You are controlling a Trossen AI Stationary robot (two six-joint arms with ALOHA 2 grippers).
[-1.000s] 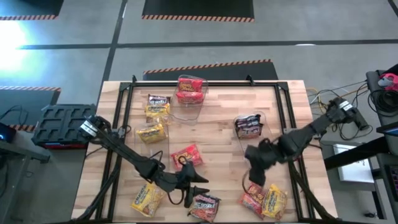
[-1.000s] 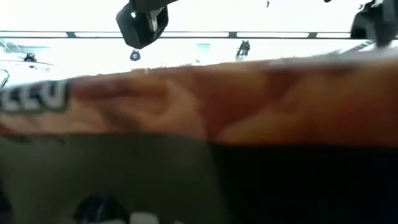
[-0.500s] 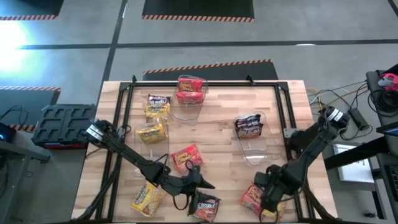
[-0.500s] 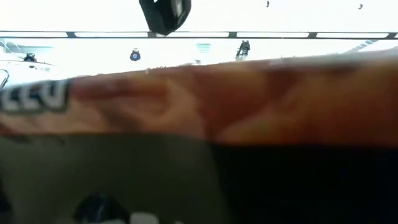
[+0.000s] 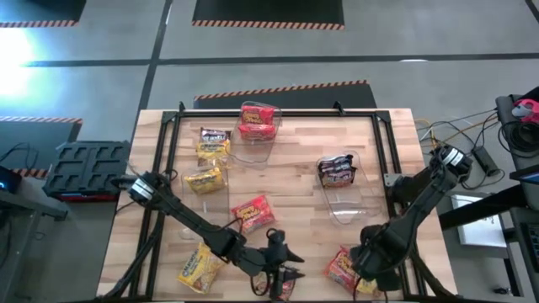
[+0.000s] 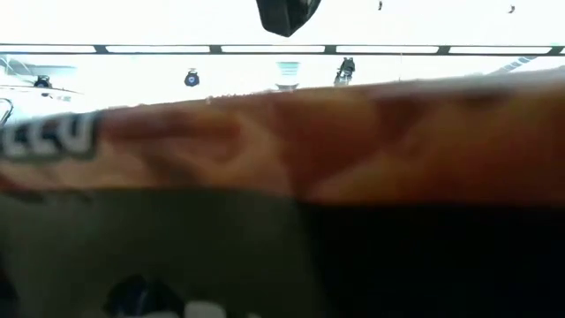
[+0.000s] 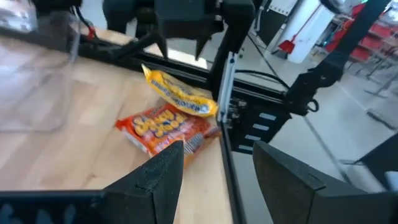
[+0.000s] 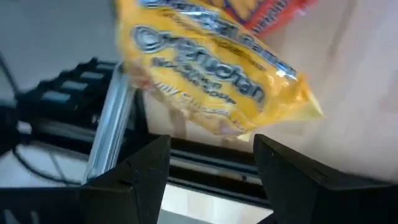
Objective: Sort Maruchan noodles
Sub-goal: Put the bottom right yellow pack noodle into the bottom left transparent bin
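Note:
Maruchan noodles lie about the wooden table (image 5: 295, 168). A red packet (image 5: 341, 268) (image 7: 165, 127) and a yellow one (image 8: 211, 74) (image 7: 180, 96) lie at the near right. My right gripper (image 5: 370, 276) (image 8: 214, 177) stands open just above the yellow one, pointing steeply down. My left gripper (image 5: 293, 263) (image 7: 214, 180) is open and about level, pointing toward those two packets. It hovers over a dark packet (image 5: 282, 286) at the near edge, with nothing between its fingers.
Clear bins hold a red packet (image 5: 257, 118) at the far middle and a dark one (image 5: 337, 171) at the right. Loose packets: dark-and-yellow (image 5: 212, 141), yellow (image 5: 205, 179), red (image 5: 251, 212), yellow (image 5: 198, 265). A packet (image 6: 282, 150) fills the low view. Black frame rails (image 5: 396, 168) border the table.
My right gripper has swung from beside the dark packet's bin toward the table's near edge, tipping downward over the yellow and red packets at the near right. My left gripper has gone toward the table's right edge, over the dark packet, rolling a little. No packet has moved.

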